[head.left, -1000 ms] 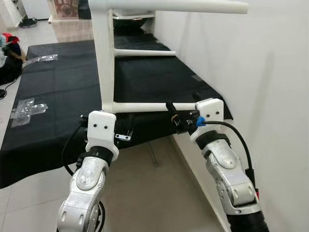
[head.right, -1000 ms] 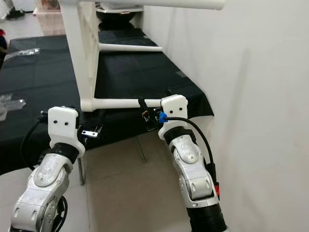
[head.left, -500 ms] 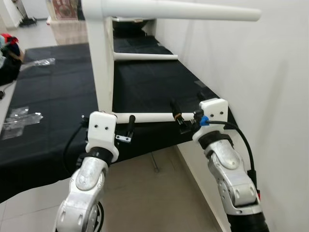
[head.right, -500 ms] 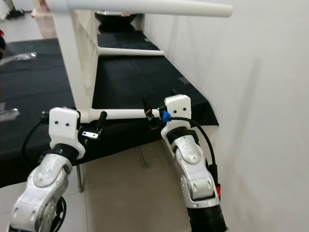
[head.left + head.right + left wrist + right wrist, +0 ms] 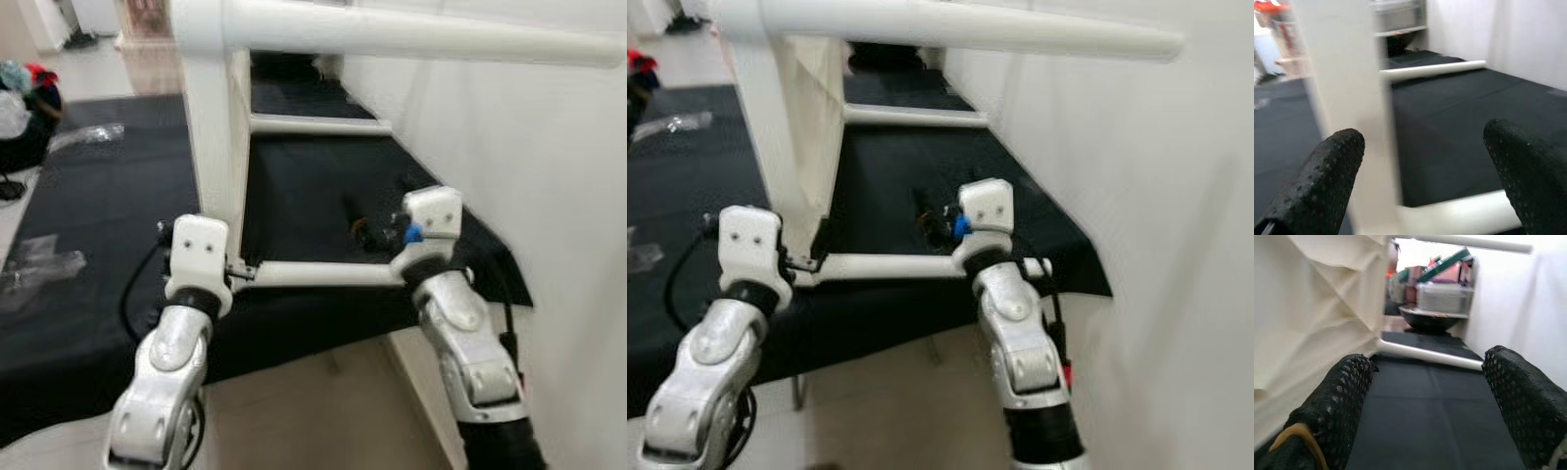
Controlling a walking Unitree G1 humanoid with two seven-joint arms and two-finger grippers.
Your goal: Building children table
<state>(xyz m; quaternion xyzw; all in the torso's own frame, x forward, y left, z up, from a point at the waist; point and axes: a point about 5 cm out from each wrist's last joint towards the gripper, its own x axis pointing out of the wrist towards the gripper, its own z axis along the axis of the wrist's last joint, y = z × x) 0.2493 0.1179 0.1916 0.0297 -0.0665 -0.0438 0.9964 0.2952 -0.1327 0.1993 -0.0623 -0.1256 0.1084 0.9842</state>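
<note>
You are looking at a white children table (image 5: pixel 217 147) tipped on its side over a black cloth-covered surface (image 5: pixel 108 206), with its ribbed top panel standing upright on the left and its round, tube-like legs running out to the right toward the white wall (image 5: pixel 549 196). One leg (image 5: pixel 411 37) crosses the top of the head views, a second leg (image 5: pixel 318 125) lies farther back just above the cloth, and the nearest leg (image 5: pixel 323 274) runs horizontally between your two arms.

Your left gripper (image 5: pixel 1425 176) sits at the corner where the near leg meets the upright panel. Its wrist view shows the two black, dimpled rubber fingers (image 5: pixel 1317 186) spread wide, with the panel and the pale round leg lying between them. The pads do not appear to press on either, so treat that hand as released.

Your right gripper (image 5: pixel 1425 401) is up at the right end of the near leg, just above it. Its fingers (image 5: pixel 1337 406) are likewise spread apart, showing only matte black cloth between them, with the creamy panel close on one side and the far leg beyond. A yellowish band crosses one finger near its base.

The head views are slightly blurred.
</note>
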